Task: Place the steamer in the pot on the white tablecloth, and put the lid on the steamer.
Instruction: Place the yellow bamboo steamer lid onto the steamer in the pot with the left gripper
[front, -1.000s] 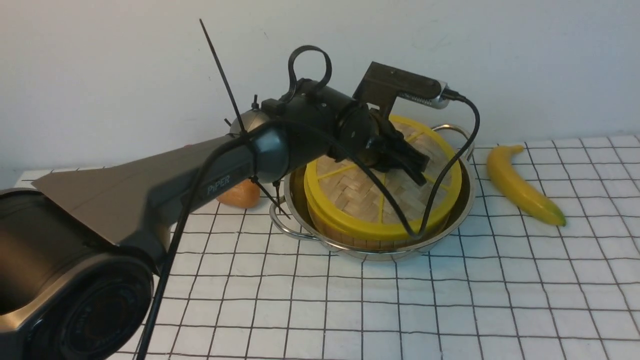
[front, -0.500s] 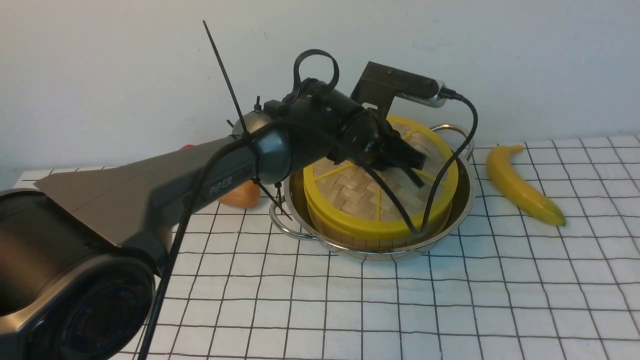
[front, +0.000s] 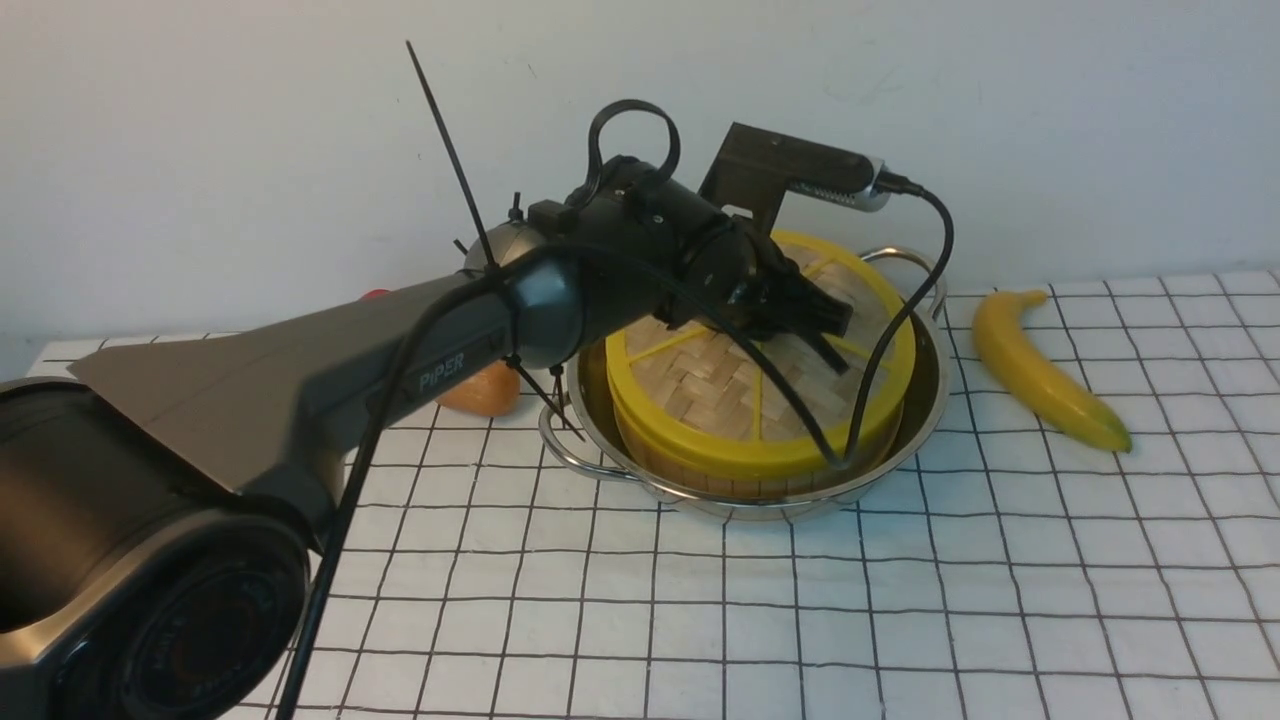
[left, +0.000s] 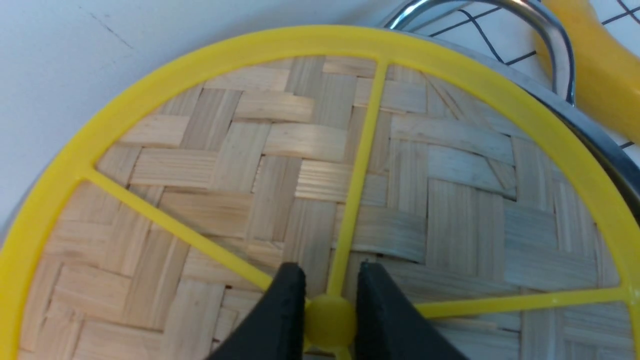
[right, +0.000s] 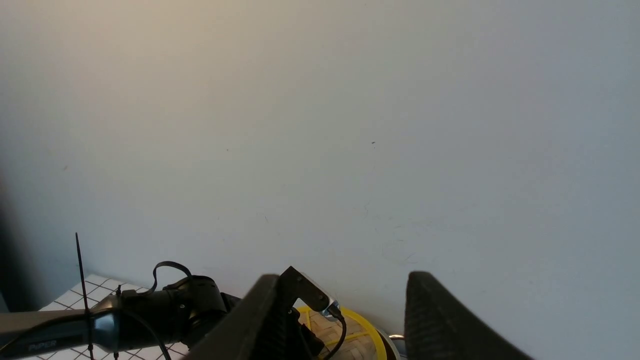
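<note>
The left arm (front: 300, 370) hides parts of the lid (front: 700, 385) and pot (front: 760, 508).

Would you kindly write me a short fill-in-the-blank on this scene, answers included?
The left gripper is shut on the lid's centre ____.
The steamer stands in the ____.
The banana lies to the steamer's ____.
The right gripper is ____.
Missing: knob; pot; right; open.

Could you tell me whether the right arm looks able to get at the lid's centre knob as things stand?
Probably not: the left gripper is clamped on the knob, and its wrist hangs over the lid. The right gripper stands open.
</note>
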